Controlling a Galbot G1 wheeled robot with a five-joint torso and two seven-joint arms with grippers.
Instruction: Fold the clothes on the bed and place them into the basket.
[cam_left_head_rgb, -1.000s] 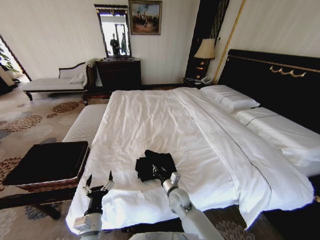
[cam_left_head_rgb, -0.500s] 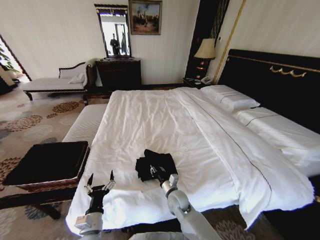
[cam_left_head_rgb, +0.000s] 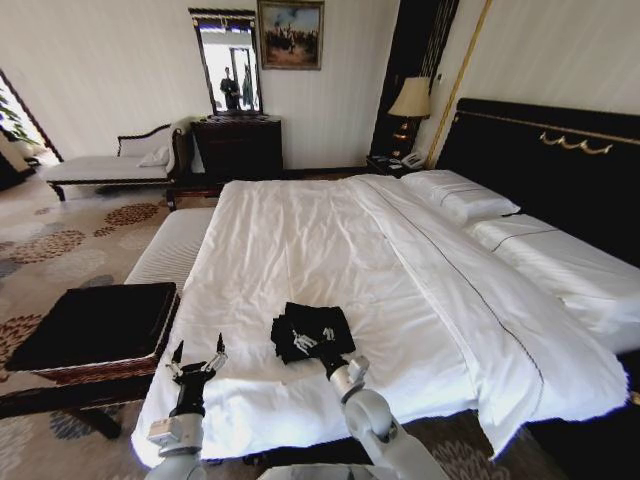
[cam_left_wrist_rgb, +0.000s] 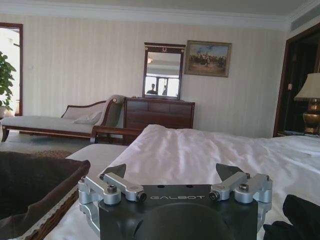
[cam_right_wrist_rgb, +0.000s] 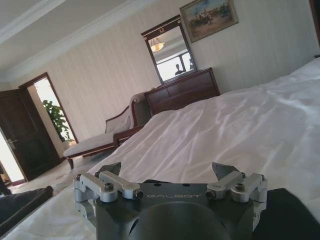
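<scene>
- The bed (cam_left_head_rgb: 330, 250) takes most of the room, with a white duvet, white pillows (cam_left_head_rgb: 470, 195) at the far right and a tall black headboard (cam_left_head_rgb: 540, 150) with gold trim.
- A white chaise longue (cam_left_head_rgb: 105, 165) stands far away by the wall, next to a dark wooden dresser (cam_left_head_rgb: 238, 147) with a mirror (cam_left_head_rgb: 228, 65) over it.
- A cream bench (cam_left_head_rgb: 170, 250) stands along the left side of the bed.
- The basket (cam_left_head_rgb: 95, 325) is in front of this bench, just beside the near left corner of the bed; it is brown wicker with a black lining.
- The black T-shirt (cam_left_head_rgb: 312, 330) lies folded in a small stack on the duvet near the foot edge of the bed, well apart from the basket.
- The right claw (cam_left_head_rgb: 318, 347) hangs above the near edge of the T-shirt; in its wrist view its fingers (cam_right_wrist_rgb: 112, 167) stand apart, with black cloth below them, so it is open and grips nothing.
- The left claw (cam_left_head_rgb: 198, 358) hangs over the near left corner of the duvet, between the basket and the T-shirt, with its fingers (cam_left_head_rgb: 220, 345) spread wide and nothing between them.
</scene>
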